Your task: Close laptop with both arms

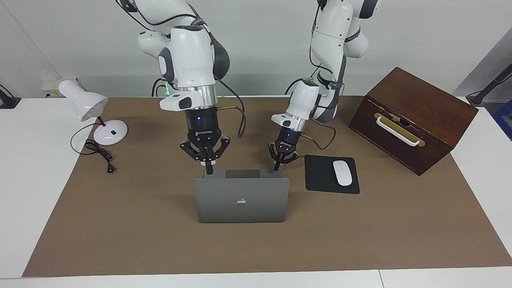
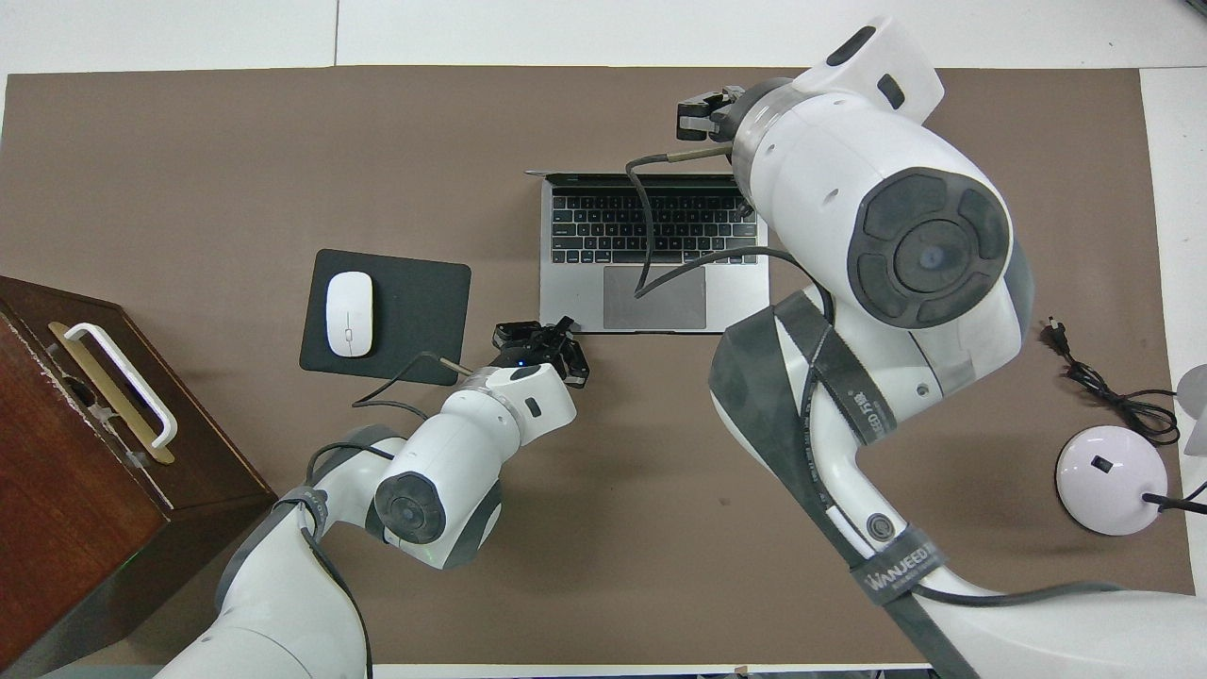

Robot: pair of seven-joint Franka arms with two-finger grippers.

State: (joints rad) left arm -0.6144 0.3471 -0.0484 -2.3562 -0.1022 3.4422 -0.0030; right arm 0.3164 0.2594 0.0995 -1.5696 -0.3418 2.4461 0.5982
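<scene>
The grey laptop (image 1: 241,202) stands open in the middle of the brown mat, its lid upright with the Apple logo facing away from the robots. Its keyboard (image 2: 651,222) shows in the overhead view. My right gripper (image 1: 209,165) hangs fingers-down and shut just above the lid's top edge, at the corner toward the right arm's end; it also shows in the overhead view (image 2: 702,106). My left gripper (image 1: 277,166) is shut and low, at the corner of the laptop's base nearest the robots, toward the left arm's end; it also shows in the overhead view (image 2: 539,341).
A black mouse pad (image 1: 320,176) with a white mouse (image 1: 342,173) lies beside the laptop toward the left arm's end. A dark wooden box (image 1: 416,116) with a white handle stands past it. A white desk lamp (image 1: 86,106) and its cord (image 1: 100,154) are at the right arm's end.
</scene>
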